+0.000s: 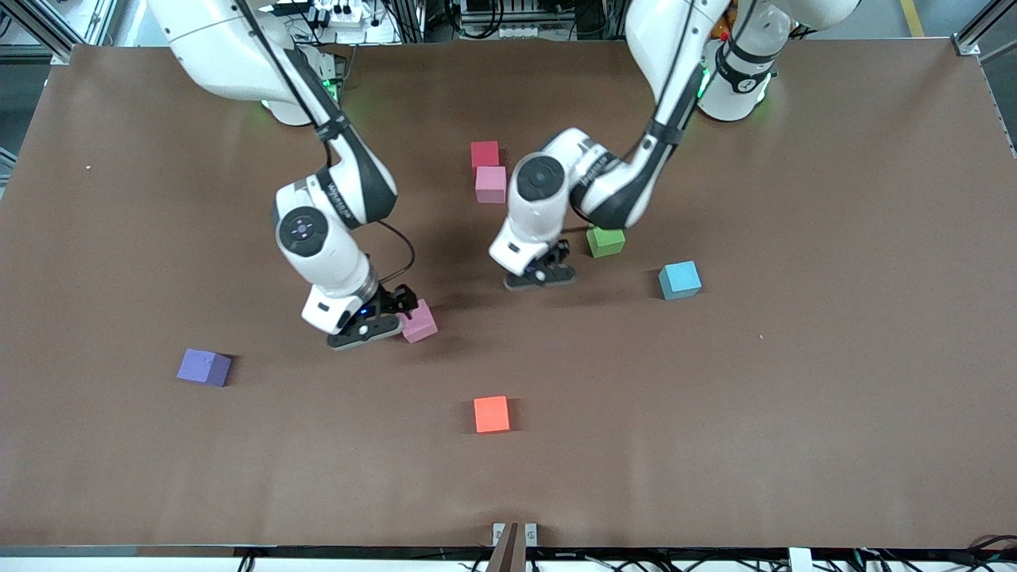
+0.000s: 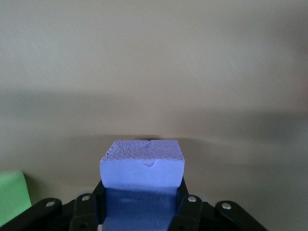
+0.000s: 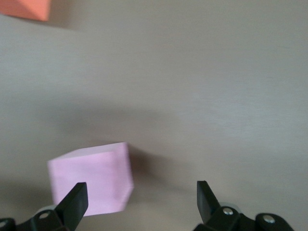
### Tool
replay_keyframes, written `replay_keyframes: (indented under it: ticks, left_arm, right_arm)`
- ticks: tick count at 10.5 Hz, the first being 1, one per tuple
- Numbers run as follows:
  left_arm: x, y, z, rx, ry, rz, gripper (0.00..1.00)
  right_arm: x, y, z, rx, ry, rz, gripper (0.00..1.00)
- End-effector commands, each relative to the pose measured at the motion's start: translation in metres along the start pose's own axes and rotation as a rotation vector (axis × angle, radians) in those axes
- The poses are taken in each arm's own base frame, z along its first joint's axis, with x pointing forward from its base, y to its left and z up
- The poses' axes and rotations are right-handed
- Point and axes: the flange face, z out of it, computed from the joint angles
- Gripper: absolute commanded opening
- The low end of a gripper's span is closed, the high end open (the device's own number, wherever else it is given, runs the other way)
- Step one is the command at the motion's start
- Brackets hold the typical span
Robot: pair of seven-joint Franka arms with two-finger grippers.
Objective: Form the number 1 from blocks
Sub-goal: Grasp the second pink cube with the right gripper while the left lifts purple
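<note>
Left wrist view | left hand point(image 2: 142, 202) clamps blue-violet cube point(image 2: 142, 166) | right hand point(image 3: 139, 202) spread beside pink cube point(image 3: 91, 178)

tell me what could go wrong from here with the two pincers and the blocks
1. The right pincer is open with the pink block off-centre, on the table below the fingers; closing now would shut above it instead of gripping it.
2. The left pincer is shut on a purple block held by its lower part; the foam could tilt or slip when moved.
3. The green block sits close beside the left pincer and might get knocked.
</note>
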Motion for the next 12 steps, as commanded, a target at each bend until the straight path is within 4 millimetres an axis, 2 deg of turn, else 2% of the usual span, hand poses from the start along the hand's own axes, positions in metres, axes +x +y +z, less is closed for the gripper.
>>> replay_keyframes:
  ticks: [1,3,5,6,8,9,11,12]
  left_arm:
    - [-0.048,0.025,0.006,0.011,-0.035,0.029,0.00]
    - [-0.066,0.050,0.012,-0.009,-0.049,0.045,0.00]
    - [-0.085,0.060,0.014,-0.014,-0.067,0.045,0.00]
    - [-0.103,0.067,0.018,-0.010,-0.077,0.062,0.00]
    - [-0.117,0.069,0.040,0.021,-0.090,0.073,0.00]
    - [-0.124,0.070,0.045,0.030,-0.093,0.084,0.00]
    - [-0.127,0.070,0.051,0.038,-0.098,0.087,0.00]
    - [-0.128,0.070,0.051,0.040,-0.097,0.093,0.42]
  right_arm:
    - [0.001,0.042,0.001,-0.001,-0.010,0.007,1.00]
    - [0.000,0.038,0.003,0.005,-0.013,0.012,1.00]
    - [-0.004,0.025,0.008,0.042,-0.025,0.034,1.00]
    - [-0.004,0.014,0.007,0.054,-0.017,0.012,1.00]
    - [-0.005,0.001,0.007,0.067,-0.017,-0.008,1.00]
    - [-0.006,-0.008,0.009,0.076,-0.020,-0.019,1.00]
    - [-0.006,-0.010,0.008,0.087,-0.012,-0.009,1.00]
    - [-0.006,-0.010,0.009,0.086,-0.013,-0.010,1.00]
